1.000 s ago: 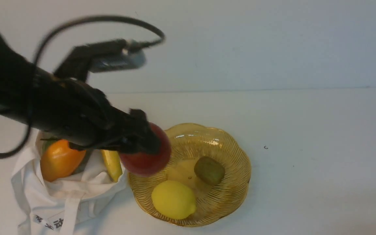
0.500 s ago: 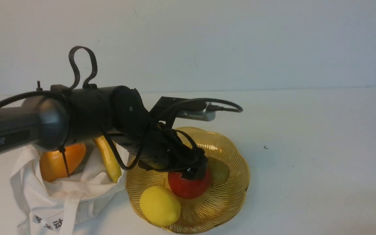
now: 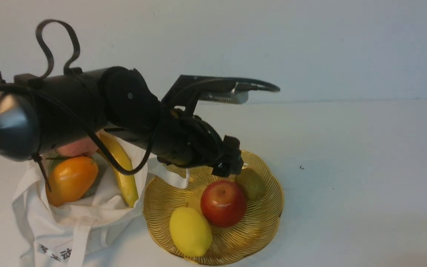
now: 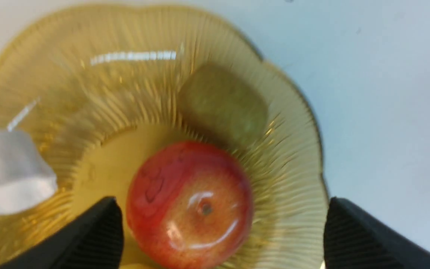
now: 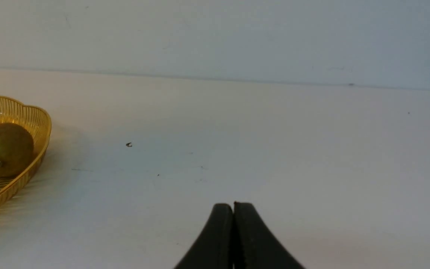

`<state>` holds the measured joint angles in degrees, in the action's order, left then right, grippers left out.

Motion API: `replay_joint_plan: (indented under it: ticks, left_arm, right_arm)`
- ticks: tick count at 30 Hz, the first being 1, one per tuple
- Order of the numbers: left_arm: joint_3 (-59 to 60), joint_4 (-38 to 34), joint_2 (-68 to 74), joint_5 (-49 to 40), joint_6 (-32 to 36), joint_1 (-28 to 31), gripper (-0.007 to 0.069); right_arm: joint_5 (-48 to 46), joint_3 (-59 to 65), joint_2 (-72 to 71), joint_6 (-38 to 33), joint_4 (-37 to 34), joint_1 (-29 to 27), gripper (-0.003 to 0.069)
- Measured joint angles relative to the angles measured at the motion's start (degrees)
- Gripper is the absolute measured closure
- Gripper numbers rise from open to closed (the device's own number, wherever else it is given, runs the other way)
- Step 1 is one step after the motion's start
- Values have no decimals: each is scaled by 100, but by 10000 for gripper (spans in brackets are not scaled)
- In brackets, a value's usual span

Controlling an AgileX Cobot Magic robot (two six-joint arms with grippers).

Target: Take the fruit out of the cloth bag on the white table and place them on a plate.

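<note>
The red apple (image 3: 222,203) rests in the amber plate (image 3: 275,207), free of any grip. My left gripper (image 3: 232,163) hovers open just above it; in the left wrist view the apple (image 4: 190,205) lies between the spread fingers (image 4: 95,239) of the gripper (image 4: 220,201). The white cloth bag (image 3: 69,226) stands left of the plate and holds the orange fruit (image 3: 70,178), the banana (image 3: 122,170) and the pink peach (image 3: 76,149), which is partly hidden by my arm. My right gripper (image 5: 233,205) is shut and empty over the white table (image 5: 274,149), out of the front view.
A yellow lemon (image 3: 190,231) and a brown-green kiwi (image 3: 251,184) also lie in the plate. A fold of white bag cloth (image 3: 174,176) hangs over the plate's far-left rim. A tiny dark speck (image 3: 301,167) marks the table right of the plate.
My left gripper carried the apple from the bag side into the plate, let it go, and has risen off it. The lemon and the plate shifted slightly.
</note>
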<state>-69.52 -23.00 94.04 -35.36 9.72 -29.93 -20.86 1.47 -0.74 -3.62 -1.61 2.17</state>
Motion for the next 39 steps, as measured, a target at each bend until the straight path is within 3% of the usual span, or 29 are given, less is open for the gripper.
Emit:
replay_joint_plan:
  ticks: [3,6,8,9,12,16,23,25,27,33,39]
  left_arm:
    - [-333,129,-303,-435,0,0,-22]
    - [-687,449,-690,-1019,-15,0,80]
    - [-913,860,-1060,-1567,-104,0,204]
    - [-951,989,-1133,-1711,-150,0,230]
    - [-993,1742,-1772,-2420,-531,0,468]
    - [-714,2484,-2480,-2951,-1053,0,607]
    - [934,2977,-4232,-2795,-1824,0,632]
    - [1550,2977,-4778,-2408,-2007,0,632]
    - [2696,2971,-5682,-1385,-2361,0,632]
    - [4486,2965,-7164,778,-2772,0,632]
    - [5296,2965,-7891,1486,-2816,0,632]
  right_arm:
    - [0,0,0,0,0,0,674]
    - [0,0,0,0,0,0,674]
    - [0,0,0,0,0,0,674]
    - [0,0,0,0,0,0,674]
    - [0,0,0,0,0,0,674]
    - [0,0,0,0,0,0,674]
    - [0,0,0,0,0,0,674]
    - [0,0,0,0,0,0,674]
    - [0,0,0,0,0,0,674]
    - [0,0,0,0,0,0,674]
    - [0,0,0,0,0,0,674]
